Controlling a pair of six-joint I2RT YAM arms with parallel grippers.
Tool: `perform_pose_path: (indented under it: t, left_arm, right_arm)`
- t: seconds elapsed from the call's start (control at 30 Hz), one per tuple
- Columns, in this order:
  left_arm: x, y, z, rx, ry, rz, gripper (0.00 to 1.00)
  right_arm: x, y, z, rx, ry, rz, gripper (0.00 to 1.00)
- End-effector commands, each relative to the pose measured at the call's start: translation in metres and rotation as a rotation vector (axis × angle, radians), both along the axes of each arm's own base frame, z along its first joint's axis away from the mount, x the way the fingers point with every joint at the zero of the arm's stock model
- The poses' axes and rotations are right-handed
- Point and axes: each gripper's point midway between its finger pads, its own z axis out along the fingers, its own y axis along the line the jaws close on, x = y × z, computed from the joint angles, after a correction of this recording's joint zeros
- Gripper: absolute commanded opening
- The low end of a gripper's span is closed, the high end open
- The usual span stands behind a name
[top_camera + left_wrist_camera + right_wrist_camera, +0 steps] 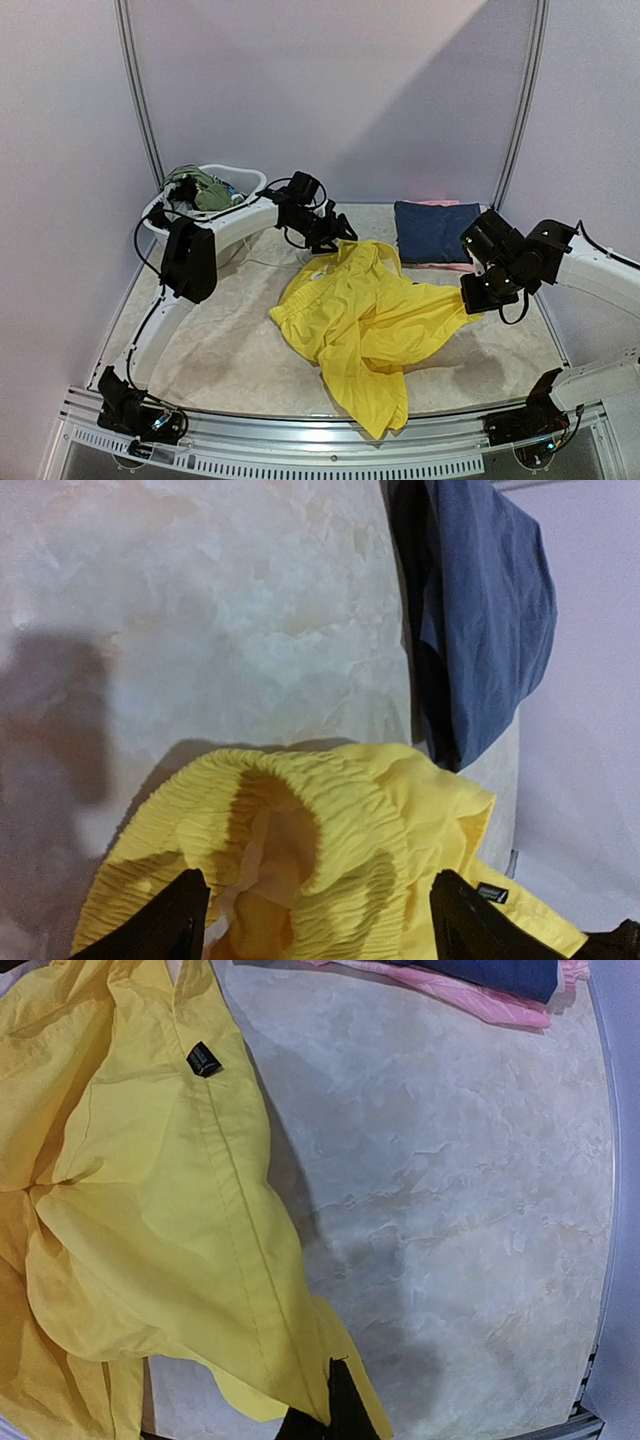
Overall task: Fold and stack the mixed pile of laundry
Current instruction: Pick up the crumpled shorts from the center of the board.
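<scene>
A bright yellow garment from the mixed laundry pile lies spread and crumpled mid-table. My left gripper hovers over its far end, open. In the left wrist view the ribbed elastic waistband sits between the two spread fingers, which do not clamp it. My right gripper is shut on the garment's right-hand hem and holds it a little off the table. The yellow cloth carries a small black label. An olive-green piece lies in the tub.
A white plastic tub stands at the back left, behind the left arm. A folded navy piece rests on a pink one at the back right; it also shows as navy cloth beside the waistband. Rails edge the table.
</scene>
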Motion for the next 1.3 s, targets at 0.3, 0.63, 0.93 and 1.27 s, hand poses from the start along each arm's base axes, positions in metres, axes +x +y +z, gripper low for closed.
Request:
perform_pose_path:
  t: [0.3, 0.63, 0.93, 1.27]
  left_arm:
    - [-0.001, -0.008, 0.001, -0.044, -0.004, -0.013, 0.63]
    - [0.003, -0.028, 0.009, -0.155, 0.021, 0.015, 0.3]
    - [0.005, -0.036, 0.028, -0.212, 0.014, 0.031, 0.31]
    - [-0.013, -0.04, 0.002, -0.175, 0.046, 0.0, 0.37]
  right_arm:
    - [-0.002, -0.007, 0.006, -0.011, -0.005, -0.009, 0.0]
    - [-0.001, -0.008, 0.01, -0.013, -0.016, -0.001, 0.0]
    - [0.003, -0.015, 0.017, -0.029, -0.054, -0.02, 0.0]
    - [0.006, -0.017, 0.025, -0.026, -0.08, -0.025, 0.0]
